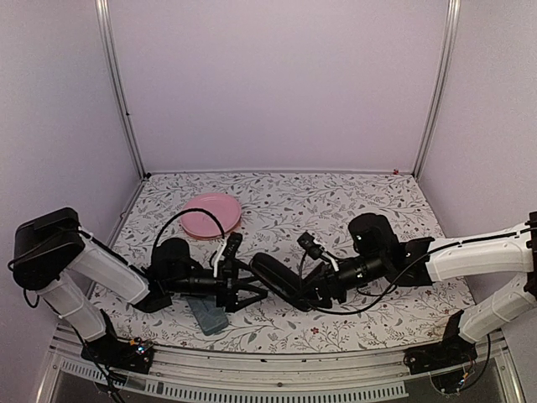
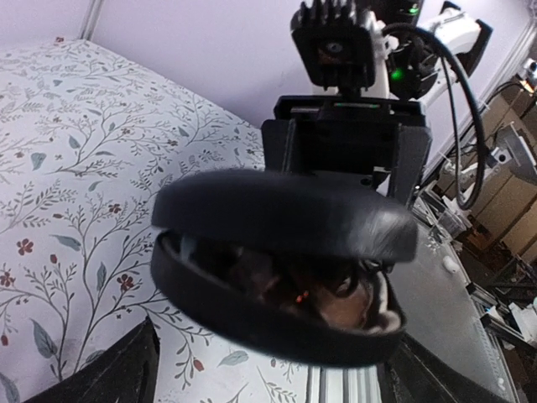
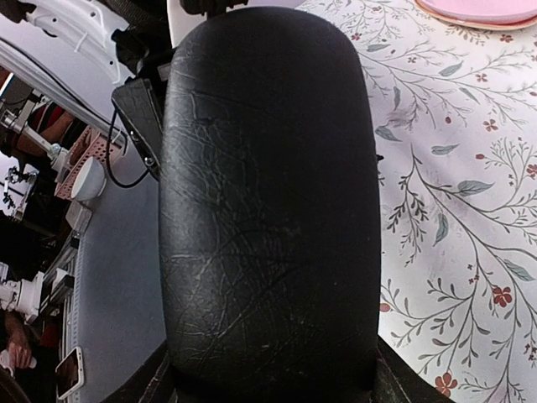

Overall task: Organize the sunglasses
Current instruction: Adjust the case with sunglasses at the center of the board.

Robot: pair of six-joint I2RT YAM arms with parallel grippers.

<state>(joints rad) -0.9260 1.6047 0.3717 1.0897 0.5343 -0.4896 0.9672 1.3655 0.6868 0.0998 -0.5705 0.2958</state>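
A black oblong case (image 1: 275,280) hangs just above the table's middle, with my right gripper (image 1: 312,290) shut on its right end. In the right wrist view the case's lid (image 3: 268,210) fills the frame between my fingers (image 3: 155,379). The left wrist view shows the case (image 2: 277,327) slightly ajar, with the reddish-brown sunglasses (image 2: 336,300) lying inside it. My left gripper (image 1: 247,290) faces the case's left end, jaws spread wide to either side of it, touching nothing.
A grey-blue rectangular case (image 1: 208,317) lies on the floral cloth under the left wrist. A pink plate (image 1: 212,214) sits further back on the left. The table's front edge rail (image 1: 277,363) runs close below both grippers.
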